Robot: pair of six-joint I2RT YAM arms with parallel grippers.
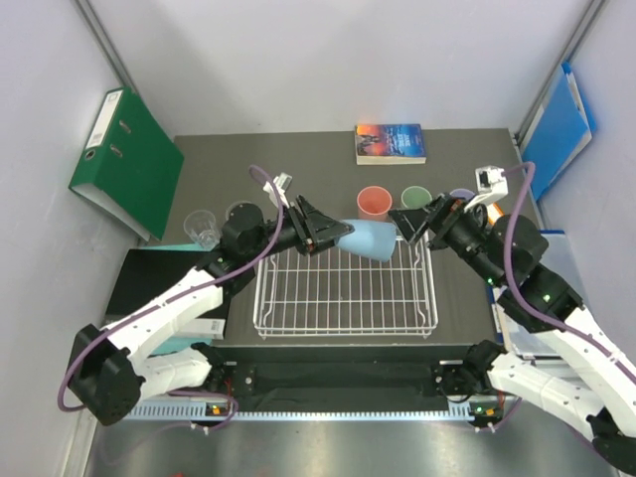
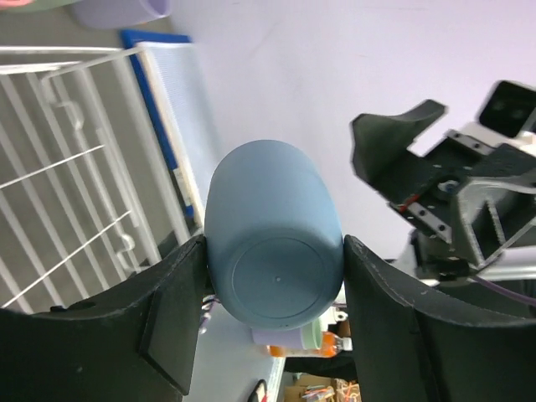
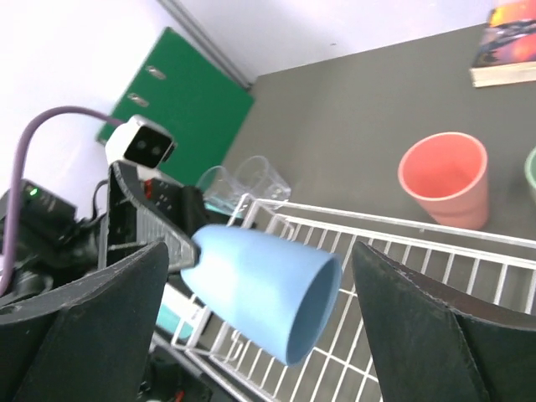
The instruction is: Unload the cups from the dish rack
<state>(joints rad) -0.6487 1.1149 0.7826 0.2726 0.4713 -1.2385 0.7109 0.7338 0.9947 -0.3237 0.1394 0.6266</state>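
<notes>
Above the far edge of the dish rack [image 1: 328,298], the left hand [image 1: 336,235] clamps the light blue cup [image 1: 370,239] by its base. Long axis: horizontal, mouth facing the right hand [image 1: 407,225], which stands released just beside the rim.

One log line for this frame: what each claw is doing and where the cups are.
left claw: shut on blue cup, held sideways over rack | right claw: open, facing cup's mouth | pink cup: upright on table

A paperback book [image 1: 391,143] lies on the dark table [image 1: 298,159]. Far left of the book leans a green binder [image 1: 127,164], and to its right a blue folder [image 1: 558,129].
</notes>
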